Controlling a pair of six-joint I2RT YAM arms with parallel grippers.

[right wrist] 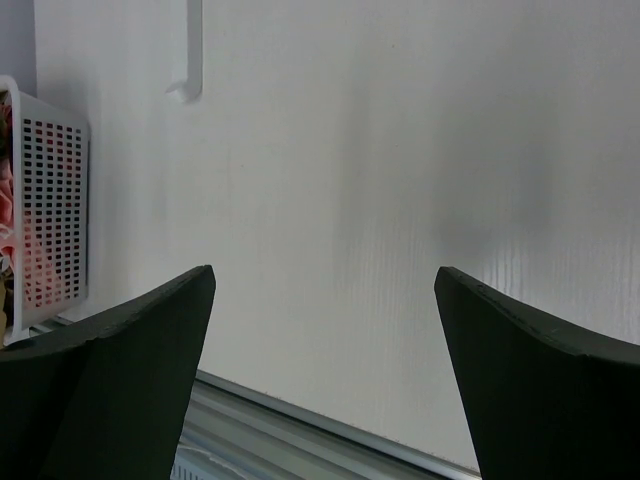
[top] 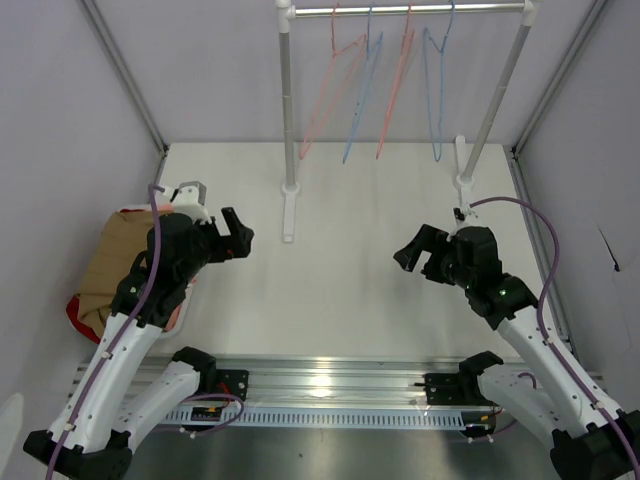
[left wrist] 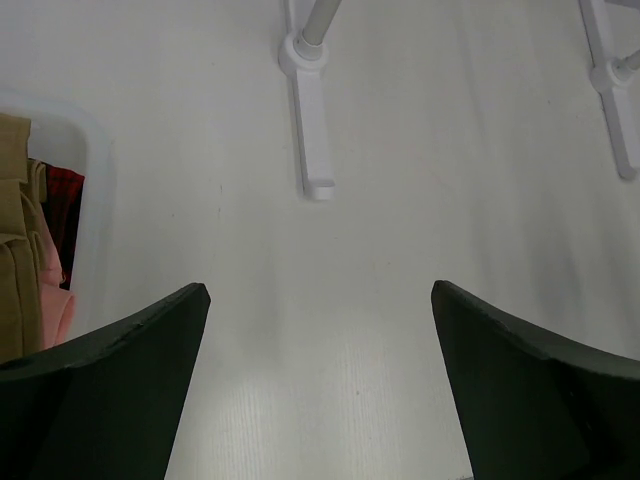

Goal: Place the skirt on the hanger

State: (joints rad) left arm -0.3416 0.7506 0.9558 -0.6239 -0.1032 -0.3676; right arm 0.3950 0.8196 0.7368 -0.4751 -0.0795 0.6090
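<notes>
left gripper (top: 238, 235) and right gripper (top: 415, 252) hang spread wide and empty over the white table (top: 340, 290); tan-brown cloth skirt (top: 105, 260) lies in the white plastic basket (top: 190, 188).

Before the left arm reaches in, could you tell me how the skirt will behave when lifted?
The skirt looks like soft folded cloth, so it will probably droop and unfold. It lies atop other garments in the basket, so a deep pinch might drag those along.

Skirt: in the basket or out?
In. The skirt lies in the basket at far left, with nothing gripping it.
</notes>
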